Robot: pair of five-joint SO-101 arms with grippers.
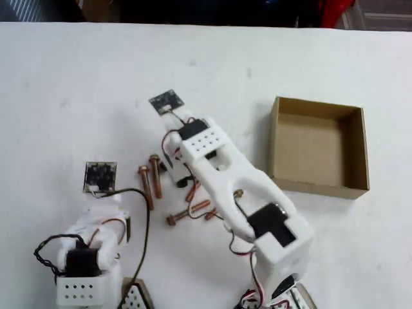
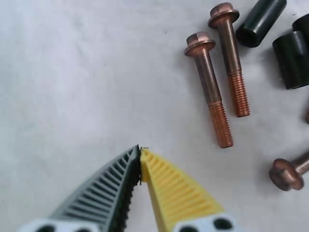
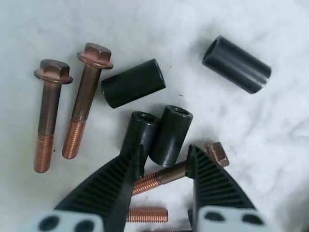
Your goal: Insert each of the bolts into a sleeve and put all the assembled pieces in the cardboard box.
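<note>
Two copper bolts [image 3: 48, 111] [image 3: 87, 96] lie side by side on the white table. Four black sleeves lie near them: one on its side [image 3: 133, 82], one apart [image 3: 236, 63], and two close together [image 3: 140, 135] [image 3: 171, 133]. My right gripper [image 3: 165, 147] is open just above that pair and a third bolt [image 3: 178, 171] that lies across between its fingers. My left gripper [image 2: 140, 151] is shut on nothing, over bare table a short way from the two parallel bolts [image 2: 210, 92] [image 2: 231, 63]. The cardboard box [image 1: 318, 145] stands empty at the right.
In the high view the right arm [image 1: 219, 167] stretches from the front edge over the pile of parts, and the left arm [image 1: 84, 257] sits folded at the front left. A fourth bolt's threaded end [image 3: 147, 214] lies under the right gripper. Bare table lies behind and to the left.
</note>
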